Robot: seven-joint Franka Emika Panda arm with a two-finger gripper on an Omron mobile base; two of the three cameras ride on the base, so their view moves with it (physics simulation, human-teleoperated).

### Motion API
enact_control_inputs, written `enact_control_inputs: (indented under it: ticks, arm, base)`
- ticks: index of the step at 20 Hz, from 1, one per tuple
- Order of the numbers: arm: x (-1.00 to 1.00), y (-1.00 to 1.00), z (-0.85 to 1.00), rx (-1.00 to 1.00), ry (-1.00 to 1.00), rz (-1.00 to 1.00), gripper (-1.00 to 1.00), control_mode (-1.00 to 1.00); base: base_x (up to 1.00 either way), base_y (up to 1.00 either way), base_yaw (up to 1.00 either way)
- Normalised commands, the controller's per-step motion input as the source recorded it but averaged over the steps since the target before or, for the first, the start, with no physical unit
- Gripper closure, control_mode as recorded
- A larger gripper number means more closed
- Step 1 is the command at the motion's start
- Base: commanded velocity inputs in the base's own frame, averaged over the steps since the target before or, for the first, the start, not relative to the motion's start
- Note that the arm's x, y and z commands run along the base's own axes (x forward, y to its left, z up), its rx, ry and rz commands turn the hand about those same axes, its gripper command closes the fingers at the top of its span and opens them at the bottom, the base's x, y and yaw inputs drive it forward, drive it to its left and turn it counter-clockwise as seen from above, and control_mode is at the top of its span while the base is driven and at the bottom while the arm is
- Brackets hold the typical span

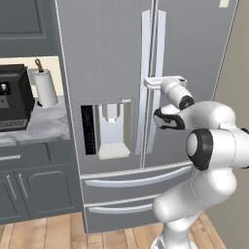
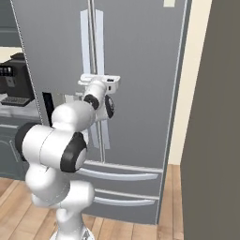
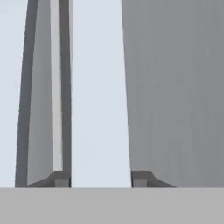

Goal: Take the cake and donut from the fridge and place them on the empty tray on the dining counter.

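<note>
Fridge [image 1: 112, 63] handle [image 3: 99, 92] between pincer [image 3: 100, 179] fingertips [image 3: 60, 178]

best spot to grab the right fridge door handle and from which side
Grip the right door's long vertical handle at mid-height, coming straight at the fridge front with the fingers either side of the bar. It is a narrow upright strip standing off the door. The gripper already straddles it this way.

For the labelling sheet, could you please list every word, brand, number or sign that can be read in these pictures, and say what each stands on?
None can be read.
The fridge doors are plain grey steel with no brand mark.
The dark panel beside the water dispenser shows no legible marks.
The black appliance on the wall counter has small light dots, too small to read.
The paper towel roll is blank.
</note>
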Motion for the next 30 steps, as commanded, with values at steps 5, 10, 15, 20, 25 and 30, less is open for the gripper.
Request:
enact_control_inputs:
  ticks: [5, 10, 15, 20, 25, 30]
  arm:
    - [-0.78, 0.00, 0.53, 0.00, 0.47, 0.00, 1.00, -1.00]
    - [-0.74, -0.01, 0.39, 0.00, 0.48, 0.00, 1.00, -1.00]
    - [-0.51, -0.38, 0.07, 0.00, 0.47, 0.00, 1.00, -1.00]
    - [-0.76, -0.68, 0.00, 0.00, 0.35, 0.02, 1.00, -1.00]
    - [-1.00, -0.95, 0.00, 0.01, 0.07, 0.06, 1.00, -1.00]
    - [-0.99, -1.00, 0.00, 0.05, -0.02, 0.08, 1.00, -1.00]
  base:
    - [0.00, 0.00, 0.00]
    - [0.00, 0.00, 0.00]
    - [0.00, 0.00, 0.00]
    - [0.00, 0.00, 0.00]
    - [0.00, 0.00, 0.00]
    - [0.00, 0.00, 0.00]
